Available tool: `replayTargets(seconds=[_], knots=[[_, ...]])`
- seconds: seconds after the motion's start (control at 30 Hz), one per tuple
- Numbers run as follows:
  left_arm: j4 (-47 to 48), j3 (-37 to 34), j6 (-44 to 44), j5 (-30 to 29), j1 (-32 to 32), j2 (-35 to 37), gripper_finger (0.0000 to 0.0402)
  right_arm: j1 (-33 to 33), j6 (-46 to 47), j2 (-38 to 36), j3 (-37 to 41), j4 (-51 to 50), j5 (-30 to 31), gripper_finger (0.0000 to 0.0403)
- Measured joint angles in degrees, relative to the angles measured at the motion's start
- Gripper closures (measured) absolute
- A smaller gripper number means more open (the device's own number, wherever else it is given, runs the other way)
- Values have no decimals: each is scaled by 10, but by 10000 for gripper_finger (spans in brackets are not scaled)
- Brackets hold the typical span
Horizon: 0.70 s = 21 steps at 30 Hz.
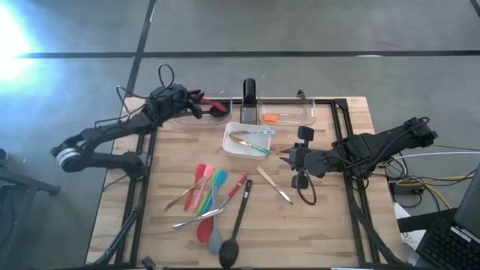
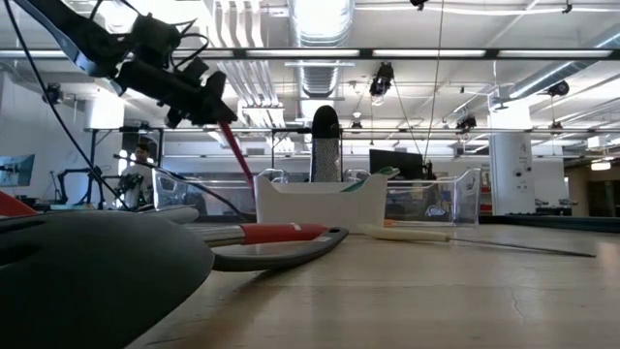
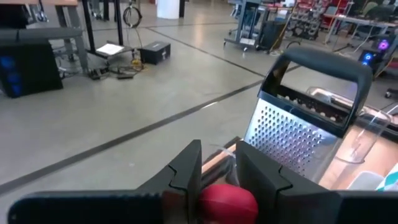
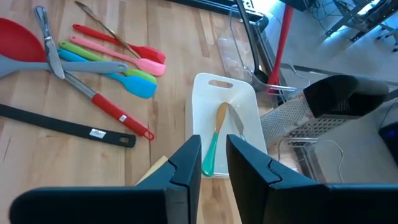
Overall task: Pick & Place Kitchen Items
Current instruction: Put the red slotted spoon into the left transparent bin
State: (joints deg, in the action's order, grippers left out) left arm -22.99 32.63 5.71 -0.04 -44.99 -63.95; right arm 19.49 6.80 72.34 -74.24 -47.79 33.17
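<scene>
The left arm reaches to the far edge with its hand [image 1: 201, 104] clamped, while the right hand [image 1: 287, 158] hovers mid-surface, fingers narrowly apart.

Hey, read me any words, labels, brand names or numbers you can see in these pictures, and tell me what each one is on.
No text can be read anywhere.
White sticker on the black utensil handle: print too small and blurred to read.
Box grater, white dish, clear bin: no lettering shows.
</scene>
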Motion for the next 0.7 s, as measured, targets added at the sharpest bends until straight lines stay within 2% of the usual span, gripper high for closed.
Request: replayTargets(seconds=[0.37,0.43,0.6,0.7], knots=[[24,2,4,10,-15,-10,312,0,1,0,0,-1,0,323],[36,2,0,3,-16,-8,290,0,1,0,0,-2,0,321],[67,-1,-1,-7,-17,-4,207,0,3,0,0,-2,0,326],[92,0,-1,-17,-17,-4,182,0,3,0,0,-2,0,332]])
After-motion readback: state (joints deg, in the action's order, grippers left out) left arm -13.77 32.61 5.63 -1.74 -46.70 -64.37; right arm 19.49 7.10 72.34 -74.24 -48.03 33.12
